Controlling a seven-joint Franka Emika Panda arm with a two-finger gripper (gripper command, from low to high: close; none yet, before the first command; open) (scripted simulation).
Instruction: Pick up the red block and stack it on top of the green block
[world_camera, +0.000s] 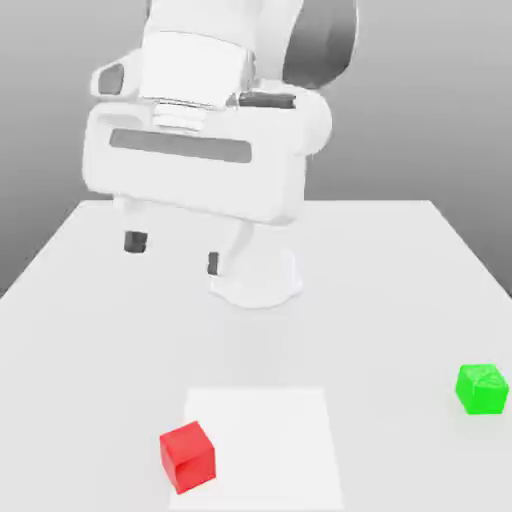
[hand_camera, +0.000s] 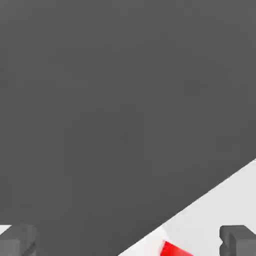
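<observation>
1. Bench (world_camera: 395, 300). White, flat; it carries both blocks, well apart, presumably to leave working room around each.
2. Arm (world_camera: 200, 75). White, with dark trim; raised over the bench, likely for clearance before a reach.
3. End effector (world_camera: 175, 253). Two fingers, spread wide, nothing between them; tilted, above the bench. The wide set suits a block not yet gripped; it probably needs levelling and turning to match the red faces.
4. Square (world_camera: 270, 445). Pale, flat, on the bench; purpose not evident.
5. Green block (world_camera: 482, 389). Upright at the exterior view's right, off the square; top bare, fit to serve as base.
6. Red block (world_camera: 188, 458). Across the square's edge at the exterior view's left, turned askew to it; sides free for grasping. Picking comes first; stacking remains undone.
</observation>
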